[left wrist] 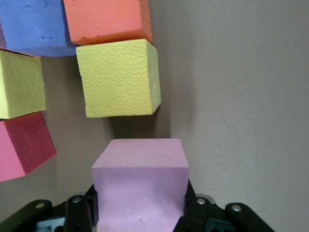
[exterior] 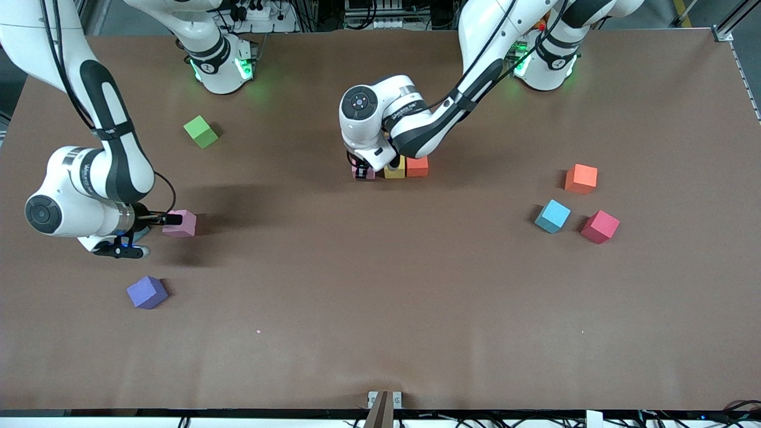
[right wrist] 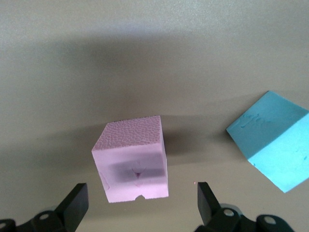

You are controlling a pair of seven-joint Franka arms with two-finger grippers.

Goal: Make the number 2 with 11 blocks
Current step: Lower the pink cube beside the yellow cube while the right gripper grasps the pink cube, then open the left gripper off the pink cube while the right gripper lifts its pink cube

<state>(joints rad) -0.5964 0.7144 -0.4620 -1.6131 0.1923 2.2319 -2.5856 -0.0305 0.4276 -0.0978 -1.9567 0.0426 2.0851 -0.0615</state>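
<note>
My left gripper [exterior: 362, 167] is shut on a pink block [exterior: 364, 173] at mid-table. That block is at the right arm's end of a row with a yellow block [exterior: 394, 170] and an orange block [exterior: 417, 166]. In the left wrist view the pink block [left wrist: 140, 183] fills the left gripper [left wrist: 140, 209], a small gap from the yellow block [left wrist: 119, 77]. Around it lie an orange block [left wrist: 108, 19], a blue-purple block [left wrist: 31, 24], a second yellow block [left wrist: 19, 84] and a red block [left wrist: 24, 145]. My right gripper [exterior: 145, 235] hangs open over another pink block [right wrist: 133, 162].
An orange block [exterior: 581, 178], a light blue block [exterior: 552, 216] and a red block [exterior: 600, 226] lie loose toward the left arm's end. A purple block [exterior: 147, 292] and a green cube [exterior: 201, 131] lie toward the right arm's end. A light blue block [right wrist: 273, 140] lies beside the right gripper's pink block [exterior: 180, 223].
</note>
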